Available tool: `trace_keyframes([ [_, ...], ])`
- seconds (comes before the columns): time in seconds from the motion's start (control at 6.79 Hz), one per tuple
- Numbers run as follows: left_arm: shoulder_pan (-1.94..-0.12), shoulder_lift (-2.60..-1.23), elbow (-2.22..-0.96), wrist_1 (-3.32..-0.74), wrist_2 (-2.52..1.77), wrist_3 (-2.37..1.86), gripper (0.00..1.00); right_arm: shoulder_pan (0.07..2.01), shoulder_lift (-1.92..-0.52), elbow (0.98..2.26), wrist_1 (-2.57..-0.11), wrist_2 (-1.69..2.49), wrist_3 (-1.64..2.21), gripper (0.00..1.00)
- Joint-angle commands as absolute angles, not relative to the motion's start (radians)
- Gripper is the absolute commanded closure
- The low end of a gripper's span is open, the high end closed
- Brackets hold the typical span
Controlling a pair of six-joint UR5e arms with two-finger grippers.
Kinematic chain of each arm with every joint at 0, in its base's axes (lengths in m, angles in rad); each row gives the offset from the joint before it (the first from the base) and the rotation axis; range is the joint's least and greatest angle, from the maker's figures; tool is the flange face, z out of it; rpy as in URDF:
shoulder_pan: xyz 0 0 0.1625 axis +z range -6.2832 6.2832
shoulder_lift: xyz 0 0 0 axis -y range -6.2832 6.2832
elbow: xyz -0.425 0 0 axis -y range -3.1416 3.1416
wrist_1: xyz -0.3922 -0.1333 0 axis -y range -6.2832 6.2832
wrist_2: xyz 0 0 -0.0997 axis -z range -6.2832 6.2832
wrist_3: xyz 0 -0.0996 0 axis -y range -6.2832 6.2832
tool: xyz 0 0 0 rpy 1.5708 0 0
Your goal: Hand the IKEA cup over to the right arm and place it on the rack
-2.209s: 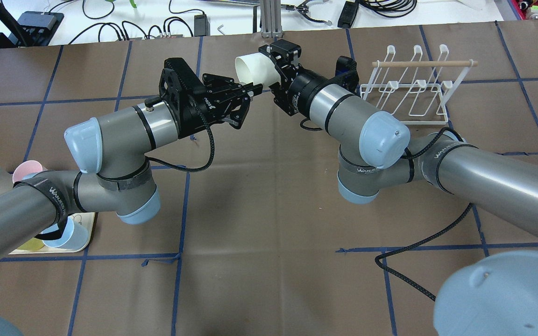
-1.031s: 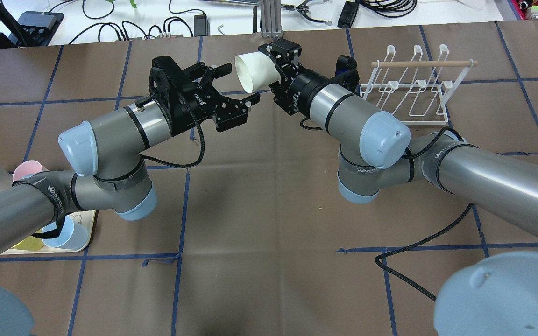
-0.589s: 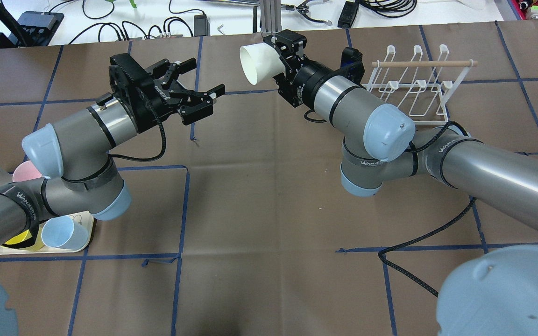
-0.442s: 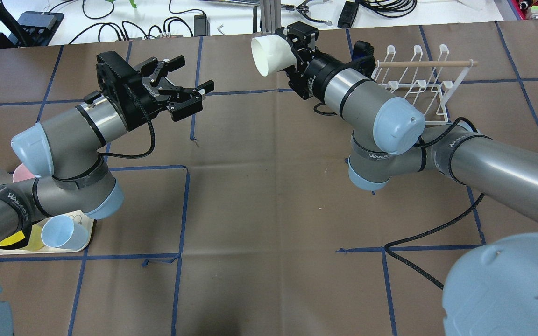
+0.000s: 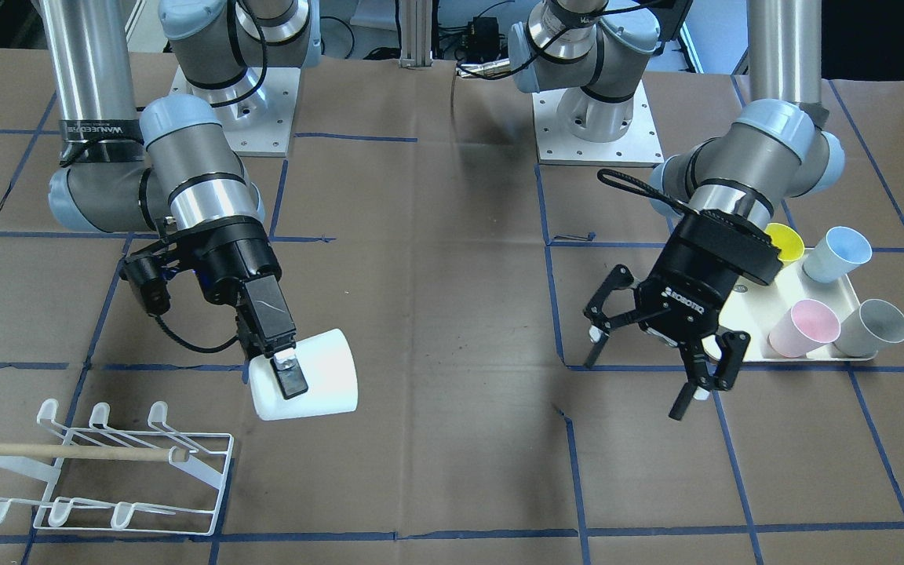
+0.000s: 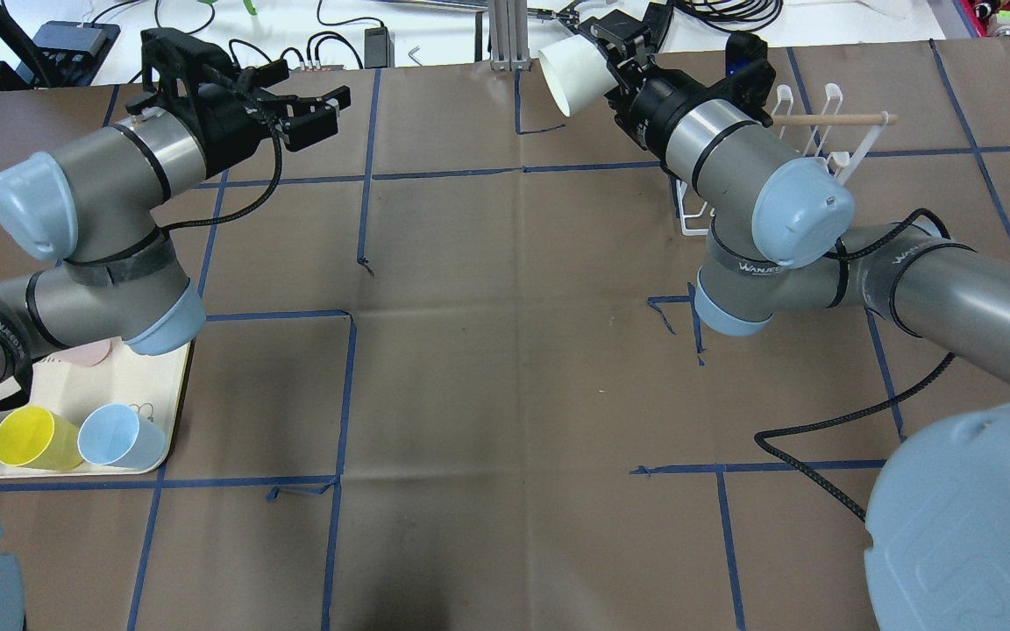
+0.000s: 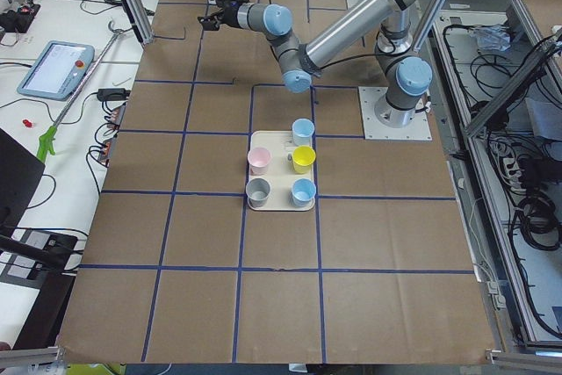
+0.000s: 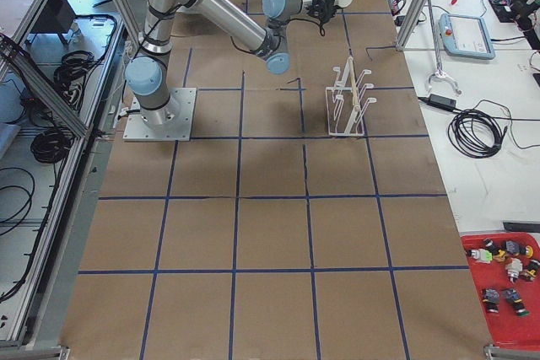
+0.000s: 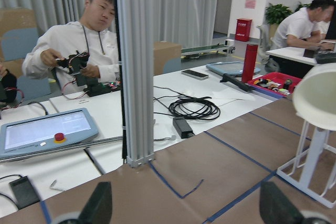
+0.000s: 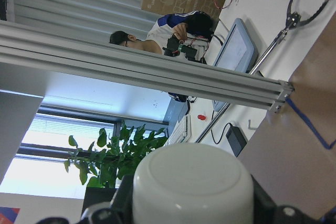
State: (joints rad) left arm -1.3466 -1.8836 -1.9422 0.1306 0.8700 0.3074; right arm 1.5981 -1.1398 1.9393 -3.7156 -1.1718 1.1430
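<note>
Front-facing view: the right end effector (image 5: 287,378) is clamped across the white cup (image 5: 326,369), held on its side above the desk (image 5: 452,314), near the rack (image 5: 67,451), while the left end effector (image 5: 634,386) hangs wide open, empty, beside the tray (image 5: 738,345). Overhead: the cup's mouth points away from the rack, so I'd say roll the wrist mouth-down, centre over a free prong, then lower gently before releasing.

Tabletop (image 6: 505,394): we log brown paper with a blue tape grid | aluminium post (image 9: 135,66) at its far edge | white desk (image 9: 231,95) beyond, bearing a coiled black cable (image 9: 191,108) and a pendant (image 9: 47,129) | grey curtains (image 9: 173,3) | potted plant (image 10: 107,156) beside a bright window (image 10: 44,137) | two seated people (image 9: 79,45).
</note>
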Motion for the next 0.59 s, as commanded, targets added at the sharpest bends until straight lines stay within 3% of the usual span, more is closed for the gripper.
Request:
trace_keyframes([
  [0.0, -1.371, -1.894, -1.769, -0.227, 1.074, 0.307, 0.01, 1.542, -1.14, 1.939, -3.715, -1.329, 0.562, 0.9],
  [0.15, -1.396, -1.887, -1.708, -0.421, 1.226, 0.305, 0.01, 1.526, -1.132, 1.931, -3.712, -1.456, 0.306, 0.9],
  [0.44, -1.439, -1.875, -1.614, -0.797, 1.472, 0.177, 0.01, 1.465, -1.094, 1.864, -3.665, -1.457, 0.238, 0.9],
])
